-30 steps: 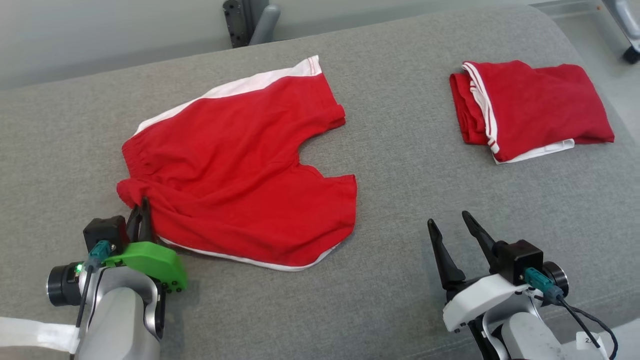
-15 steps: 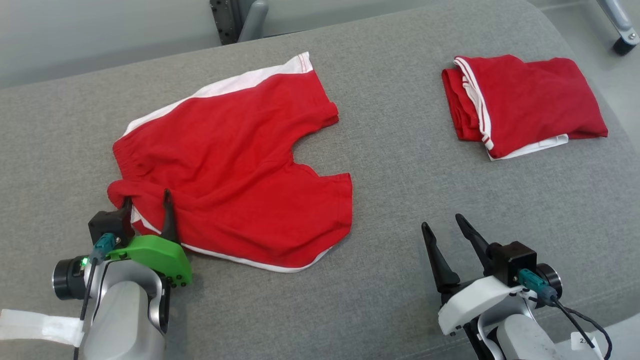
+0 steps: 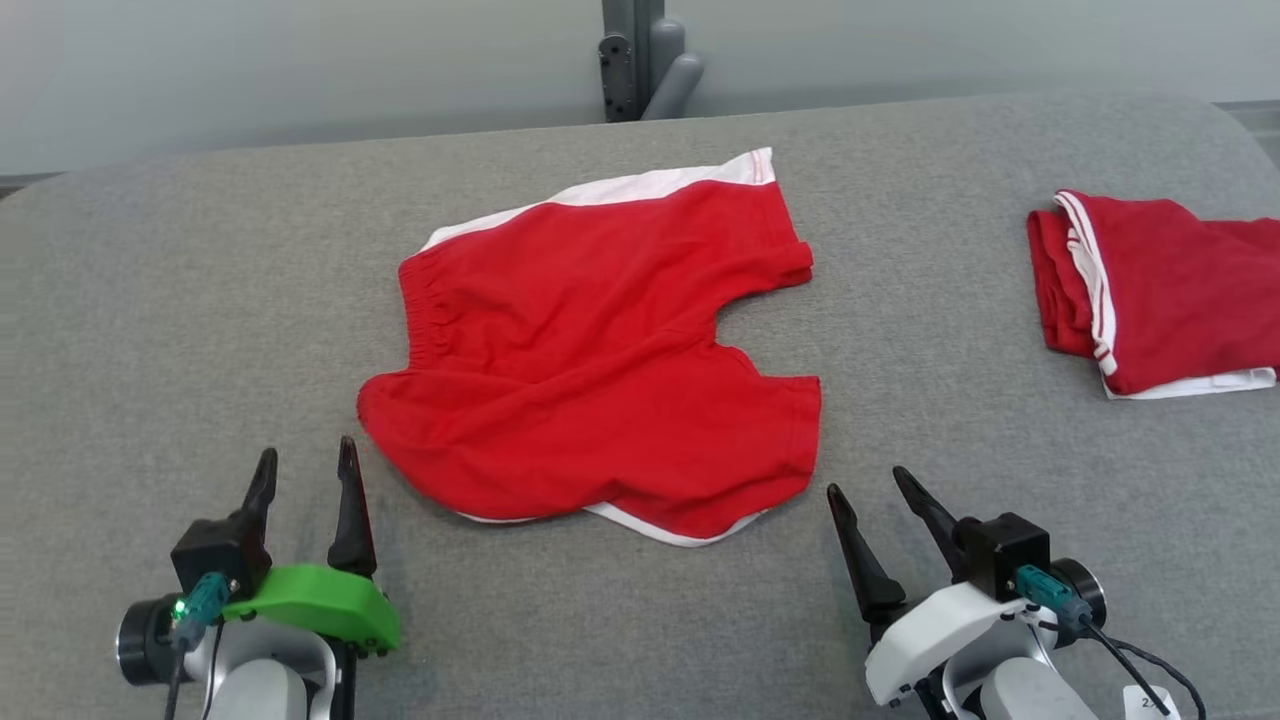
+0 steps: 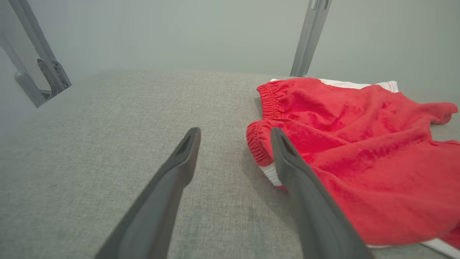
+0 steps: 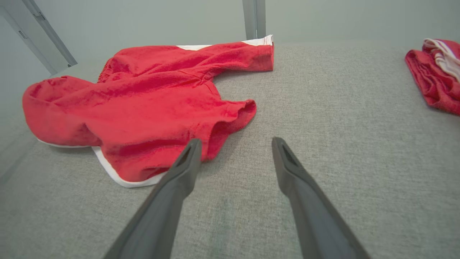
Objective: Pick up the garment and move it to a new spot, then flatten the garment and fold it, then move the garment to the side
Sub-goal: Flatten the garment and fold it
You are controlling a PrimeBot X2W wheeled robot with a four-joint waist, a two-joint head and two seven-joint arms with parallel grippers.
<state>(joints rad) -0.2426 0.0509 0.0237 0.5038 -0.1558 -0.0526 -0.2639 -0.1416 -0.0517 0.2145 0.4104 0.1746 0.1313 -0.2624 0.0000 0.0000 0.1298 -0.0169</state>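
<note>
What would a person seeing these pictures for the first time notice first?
The bright red fabric shorts with white trim lie spread in the middle of the grey cloth-covered surface. A folded red garment with white stripes lies at the far right. In front, the left gripper and the right gripper stand open, holding nothing.

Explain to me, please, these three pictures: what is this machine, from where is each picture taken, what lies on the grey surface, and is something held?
This is a two-armed robot. One picture comes from its head camera, looking down; the other two come from wrist cameras, looking along each arm's dark fingers. On the grey padded surface lie red shorts, spread out, and a folded red garment at the right. The left gripper and right gripper are both open and hold nothing.
</note>
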